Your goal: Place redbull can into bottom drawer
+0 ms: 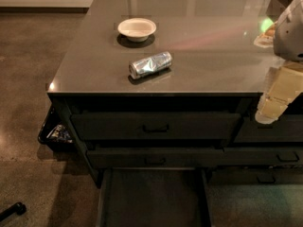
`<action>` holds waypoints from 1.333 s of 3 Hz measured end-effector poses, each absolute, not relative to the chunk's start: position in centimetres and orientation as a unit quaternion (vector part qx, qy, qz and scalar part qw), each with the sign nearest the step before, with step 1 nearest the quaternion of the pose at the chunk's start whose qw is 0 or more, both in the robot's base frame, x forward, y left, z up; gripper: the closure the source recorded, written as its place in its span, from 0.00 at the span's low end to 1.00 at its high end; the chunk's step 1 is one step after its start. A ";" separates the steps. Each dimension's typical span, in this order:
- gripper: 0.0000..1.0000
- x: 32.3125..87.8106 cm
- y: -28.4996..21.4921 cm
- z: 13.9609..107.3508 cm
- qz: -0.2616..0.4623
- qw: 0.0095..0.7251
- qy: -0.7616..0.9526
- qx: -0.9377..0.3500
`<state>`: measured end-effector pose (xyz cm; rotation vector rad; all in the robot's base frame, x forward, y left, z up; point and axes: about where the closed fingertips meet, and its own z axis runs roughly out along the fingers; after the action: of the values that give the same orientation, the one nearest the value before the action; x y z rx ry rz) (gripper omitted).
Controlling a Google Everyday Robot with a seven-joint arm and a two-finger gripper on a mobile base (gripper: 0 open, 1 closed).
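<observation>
The redbull can [150, 65] lies on its side on the grey counter top [213, 65], near the front edge and left of centre. The bottom drawer [154, 197] is pulled out below the counter, with a plain dark inside. My gripper [271, 111] hangs at the right edge of the view, higher than the counter top. It is well to the right of the can, apart from it, and it holds nothing that I can see.
A white bowl [137, 28] stands behind the can. Two wide drawers with black handles [156, 126] are shut above the open one. A black bin with snack packets [57, 133] stands on the floor at the left. A black object [13, 210] lies on the floor.
</observation>
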<state>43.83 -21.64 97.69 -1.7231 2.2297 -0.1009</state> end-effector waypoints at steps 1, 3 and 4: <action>0.00 44.0 -21.6 97.8 -0.036 0.165 0.779 -0.604; 0.00 52.6 -17.7 93.2 0.003 0.206 0.726 -0.656; 0.00 56.2 -14.4 90.7 0.030 0.219 0.696 -0.684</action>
<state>56.24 -14.35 90.75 -1.8918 1.9246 0.0840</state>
